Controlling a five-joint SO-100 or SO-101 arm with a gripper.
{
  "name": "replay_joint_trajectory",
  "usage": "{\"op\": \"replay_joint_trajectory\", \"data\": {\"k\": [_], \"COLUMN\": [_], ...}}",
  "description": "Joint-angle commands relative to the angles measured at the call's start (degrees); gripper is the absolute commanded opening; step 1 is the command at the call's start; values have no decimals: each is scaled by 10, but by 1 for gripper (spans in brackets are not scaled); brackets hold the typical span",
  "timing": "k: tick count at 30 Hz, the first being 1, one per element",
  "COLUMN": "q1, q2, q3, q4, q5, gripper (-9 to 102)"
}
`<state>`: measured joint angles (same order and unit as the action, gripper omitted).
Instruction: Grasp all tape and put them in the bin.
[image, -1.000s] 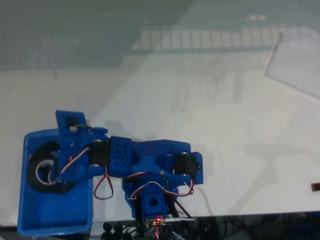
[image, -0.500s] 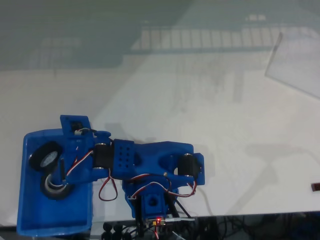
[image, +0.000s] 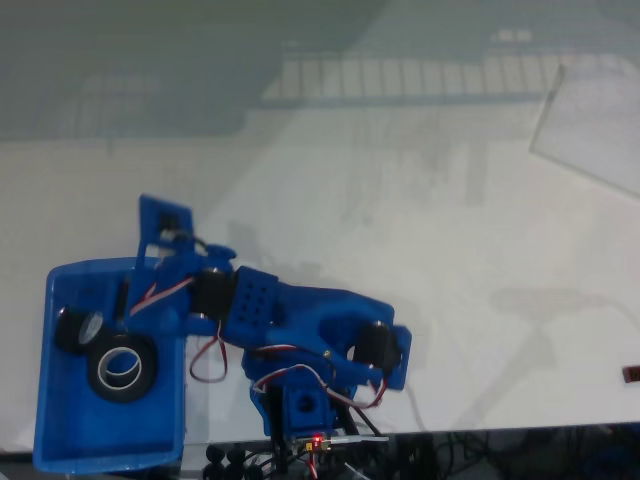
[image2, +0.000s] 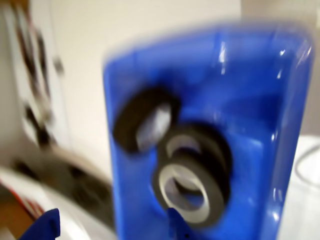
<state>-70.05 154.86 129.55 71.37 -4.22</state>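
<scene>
Inside the bin (image: 60, 440) lie unlabelled tape rolls (image2: 192, 182); hand (image2: 112, 225) apart, empty.

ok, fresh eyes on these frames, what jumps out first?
The bright blue bin at the lower left of the fixed view, with black tape rolls lying inside it. The wrist view, though blurred, shows the rolls clustered in the bin, one tilted on edge against two stacked ones. Next is the blue arm reaching from the bottom edge toward the bin; its jaws stand part open.
</scene>
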Motion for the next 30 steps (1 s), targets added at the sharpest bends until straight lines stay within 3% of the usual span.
{"op": "replay_joint_trajectory", "data": {"k": [1,8,12,19,30], "q1": [123,408,516,615,688], "q2": [-3,-28,-11,134,342], "q3": [-4,4,64,224,393], "q4": [-46,-161,-233,-271,-220], "q5": [-8,19,26,2,-46], "gripper": [29,28,28,28,27]}}
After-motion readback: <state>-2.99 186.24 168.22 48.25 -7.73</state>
